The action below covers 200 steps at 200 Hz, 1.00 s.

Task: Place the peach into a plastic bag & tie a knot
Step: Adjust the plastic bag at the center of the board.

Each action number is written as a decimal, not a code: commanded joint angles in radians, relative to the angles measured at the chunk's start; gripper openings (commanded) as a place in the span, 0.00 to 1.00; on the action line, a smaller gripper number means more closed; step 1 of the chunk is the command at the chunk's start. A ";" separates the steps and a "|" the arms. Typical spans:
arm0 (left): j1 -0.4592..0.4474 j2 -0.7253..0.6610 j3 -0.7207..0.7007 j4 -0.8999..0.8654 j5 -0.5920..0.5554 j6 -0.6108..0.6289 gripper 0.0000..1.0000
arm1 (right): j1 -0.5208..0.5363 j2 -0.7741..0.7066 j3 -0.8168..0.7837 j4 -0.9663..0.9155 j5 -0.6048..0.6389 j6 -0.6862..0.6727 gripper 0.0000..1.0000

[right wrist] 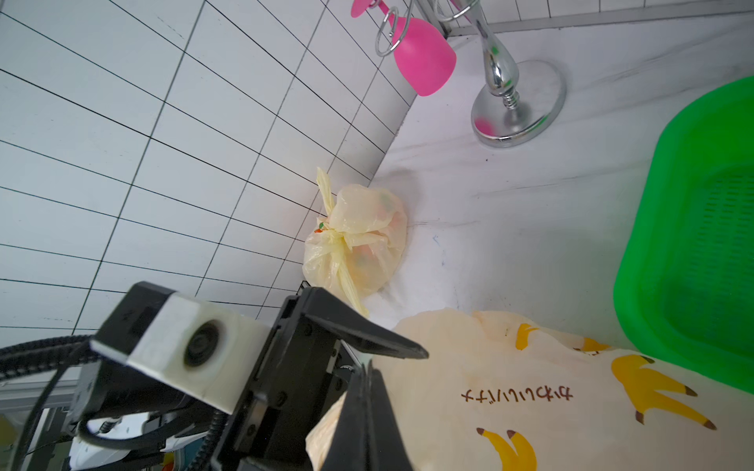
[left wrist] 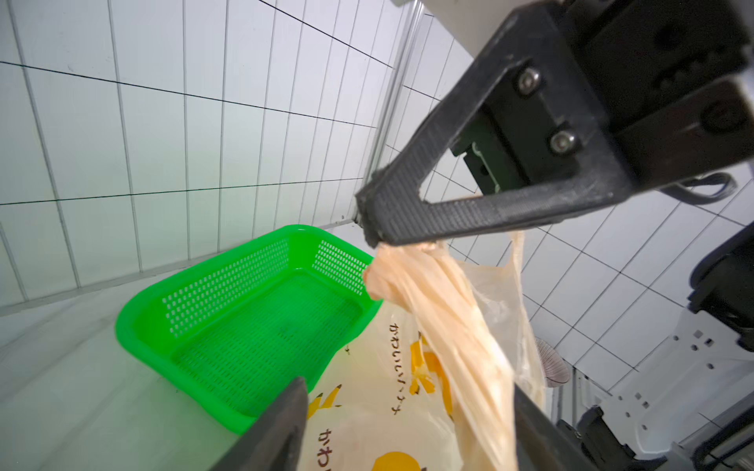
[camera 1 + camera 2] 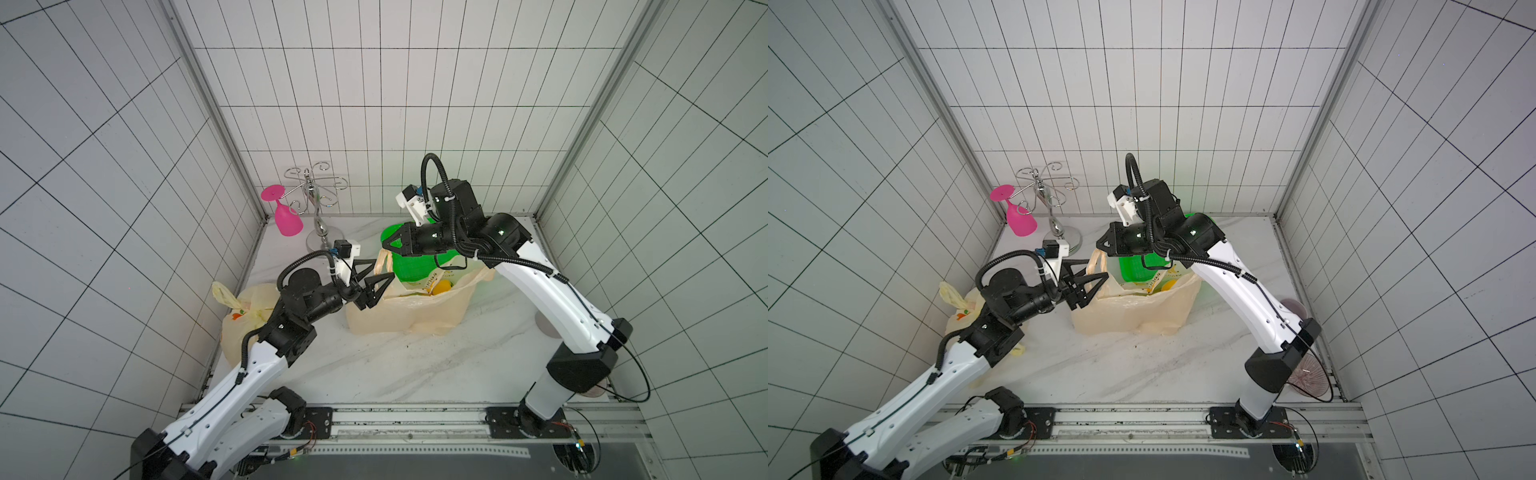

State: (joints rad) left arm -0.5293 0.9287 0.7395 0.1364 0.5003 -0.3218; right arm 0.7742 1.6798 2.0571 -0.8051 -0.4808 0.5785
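peach [image 3: 441,286] sits in the open bag [image 3: 411,311] on the worktop [image 3: 374,365]. right gripper [image 3: 386,246] pinches its twisted handle [image 2: 449,326]; left gripper [image 3: 384,268] gapes wide, gripping nothing. a hard pull could slip the handle free.

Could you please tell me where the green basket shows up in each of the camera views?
In a top view: green basket just behind the banana-print bag, partly hidden.
In a top view: same spot, behind the bag.
Left wrist: nearly the whole basket, beside the bag.
Right wrist: only one end, beside the bag.
Shared landmark: the banana-print bag.
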 commanded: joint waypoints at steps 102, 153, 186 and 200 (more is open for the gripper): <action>-0.018 0.127 -0.069 0.412 0.066 -0.103 0.69 | -0.053 -0.061 -0.161 0.389 -0.318 0.222 0.00; -0.018 0.160 -0.072 0.484 0.034 -0.135 0.48 | -0.045 -0.072 -0.219 0.505 -0.369 0.317 0.00; -0.020 0.162 -0.088 0.508 0.013 -0.159 0.26 | -0.049 -0.076 -0.235 0.516 -0.369 0.324 0.00; -0.020 0.155 -0.097 0.507 0.002 -0.159 0.18 | -0.059 -0.081 -0.233 0.517 -0.367 0.318 0.00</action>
State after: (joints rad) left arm -0.5446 1.0897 0.6640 0.6060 0.5323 -0.4644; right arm 0.7261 1.6424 1.8671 -0.3470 -0.8246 0.8753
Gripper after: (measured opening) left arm 0.230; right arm 0.046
